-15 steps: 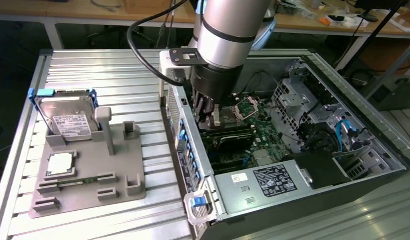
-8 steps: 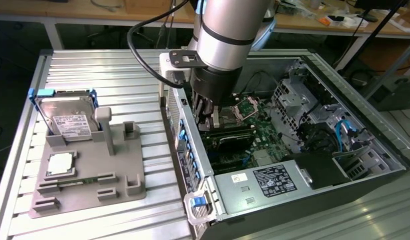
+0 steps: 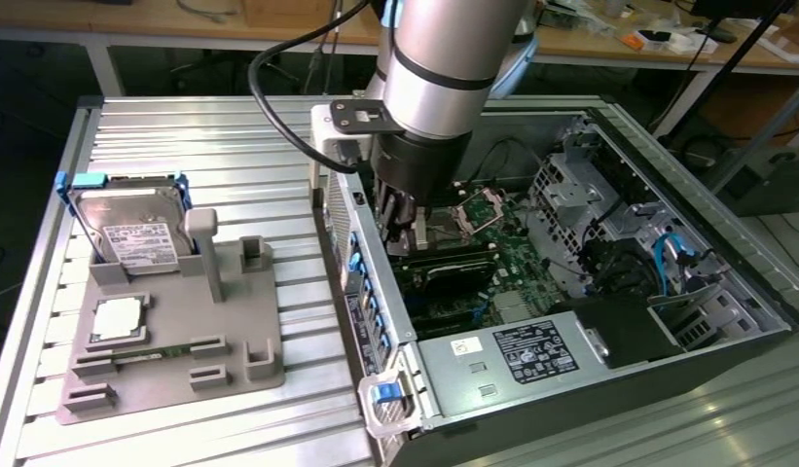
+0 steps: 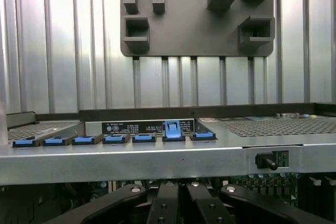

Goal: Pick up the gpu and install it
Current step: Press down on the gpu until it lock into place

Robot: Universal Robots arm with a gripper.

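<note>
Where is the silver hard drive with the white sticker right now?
The hard drive stands at the exterior view's left, in the back of the grey holder on the metal table, outside the open computer case.

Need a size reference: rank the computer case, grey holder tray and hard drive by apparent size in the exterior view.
1. Computer case
2. Grey holder tray
3. Hard drive

All sit at similar distances, so the order is safe.

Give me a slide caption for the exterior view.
Robot arm's end effector lowered, shut, inside the open computer case, beside a grey parts fixture holding a hard drive.
</note>
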